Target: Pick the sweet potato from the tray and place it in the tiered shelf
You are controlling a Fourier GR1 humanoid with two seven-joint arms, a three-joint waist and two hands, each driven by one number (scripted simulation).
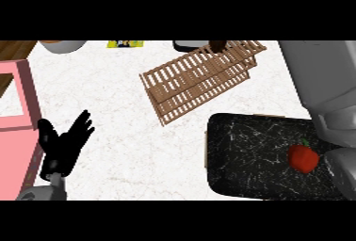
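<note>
On the near right, a red apple (303,157) is sitting untouched in the dark tray (243,155), with the shelf (201,80) waiting beyond it.

Your left hand (64,143) is resting at the near left, fingers spread open and holding nothing, well apart from the sweet potato. Your right forearm (334,103) is crossing over the tray's right side, probably placing the sweet potato on the shelf; its hand is hidden, so you cannot tell its fingers.
</note>
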